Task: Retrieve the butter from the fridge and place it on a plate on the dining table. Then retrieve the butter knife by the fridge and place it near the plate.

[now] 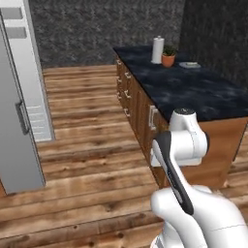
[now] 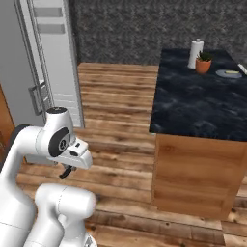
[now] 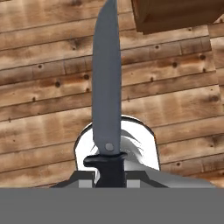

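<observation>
The fridge [image 1: 19, 121] stands tall and grey at the left of the left base view, its door [image 2: 53, 62] shut in the right base view, with wooden floor [image 1: 87, 145] between it and the table [image 1: 193, 87]. The table's black marble top runs away from the robot on a wooden base with drawers along its side. At its far end sits the plate [image 2: 228, 74], flat and grey, with the pale butter [image 2: 232, 72] lying on it; just beside them are a potted plant [image 2: 203, 62] in an orange pot and a white paper roll [image 2: 195, 53]. The arm is folded low and close to the base, well apart from the plate, with the hand hanging over the floor. In the hand view the jaws [image 3: 110, 175] are clamped on the dark handle of the knife [image 3: 107, 87], whose grey blade points straight out from the hand over the floor planks, its tip reaching towards a wooden corner [image 3: 175, 15] at the top of that view. In the right base view the knife's dark handle shows under the hand [image 2: 79, 153].
</observation>
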### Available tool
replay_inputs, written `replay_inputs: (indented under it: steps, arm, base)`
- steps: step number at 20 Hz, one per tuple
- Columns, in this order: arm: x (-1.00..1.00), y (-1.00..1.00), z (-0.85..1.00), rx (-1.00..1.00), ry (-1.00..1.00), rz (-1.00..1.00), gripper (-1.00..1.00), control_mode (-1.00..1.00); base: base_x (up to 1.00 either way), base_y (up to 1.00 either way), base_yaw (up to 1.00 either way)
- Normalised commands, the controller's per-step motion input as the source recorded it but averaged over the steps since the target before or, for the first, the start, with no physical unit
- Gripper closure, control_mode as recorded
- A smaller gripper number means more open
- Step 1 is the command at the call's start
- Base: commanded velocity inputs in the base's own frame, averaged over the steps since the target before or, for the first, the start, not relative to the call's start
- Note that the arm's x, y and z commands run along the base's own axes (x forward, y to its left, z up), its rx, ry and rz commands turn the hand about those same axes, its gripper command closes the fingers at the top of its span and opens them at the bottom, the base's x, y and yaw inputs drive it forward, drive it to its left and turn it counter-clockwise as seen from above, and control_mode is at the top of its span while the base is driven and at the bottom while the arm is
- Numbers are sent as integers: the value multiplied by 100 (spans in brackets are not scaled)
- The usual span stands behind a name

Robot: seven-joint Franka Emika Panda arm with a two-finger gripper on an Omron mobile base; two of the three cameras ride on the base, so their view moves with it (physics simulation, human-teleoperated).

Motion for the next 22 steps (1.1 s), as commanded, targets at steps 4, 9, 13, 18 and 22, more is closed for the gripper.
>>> replay_inputs:
  steps: [4,9,13,18,22]
  arm:
    - [0,0,0,0,0,0,100,100]
    - [0,0,0,0,0,0,100,100]
    - [0,0,0,0,0,0,100,100]
    - [0,0,0,0,0,0,100,100]
    - [0,0,0,0,0,0,100,100]
  base:
    - [4,-100,0]
    - [28,-100,0]
    - [31,-100,0]
    - [44,-100,0]
    - [58,-100,0]
